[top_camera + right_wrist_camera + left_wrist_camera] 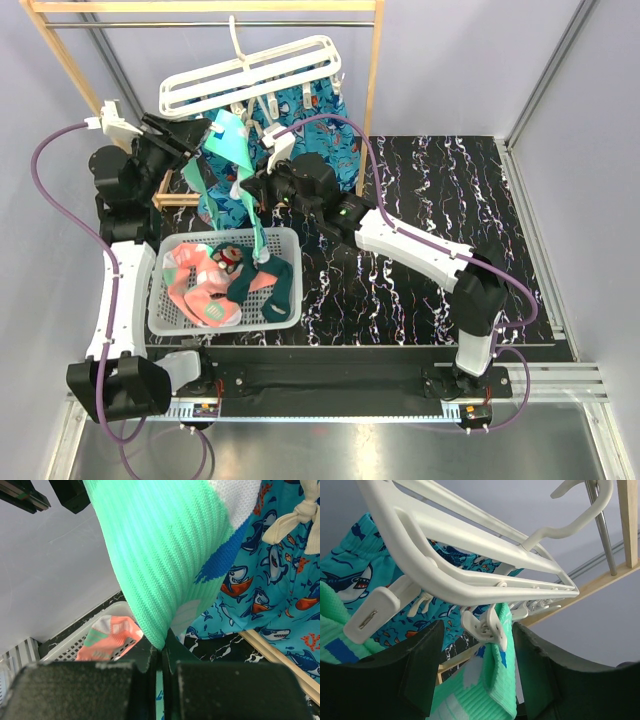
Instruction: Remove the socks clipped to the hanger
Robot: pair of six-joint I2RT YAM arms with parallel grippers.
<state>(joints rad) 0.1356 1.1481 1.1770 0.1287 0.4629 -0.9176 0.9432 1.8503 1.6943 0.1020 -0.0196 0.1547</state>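
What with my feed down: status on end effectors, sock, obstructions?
Left end effector open, flanking clip on mint sock. Right end effector shut on sock's lower end. Shark cloth hangs behind.

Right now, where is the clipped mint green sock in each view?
Top external: mint sock at upper left, hanging below the hanger.
Left wrist: lower centre, hanging from a clip.
Right wrist: upper centre, its lower end pinched by the right gripper.
Shared landmark: the blue shark cloth behind it.

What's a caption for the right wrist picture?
The right hand, shut on a mint sock, with shark cloth behind.
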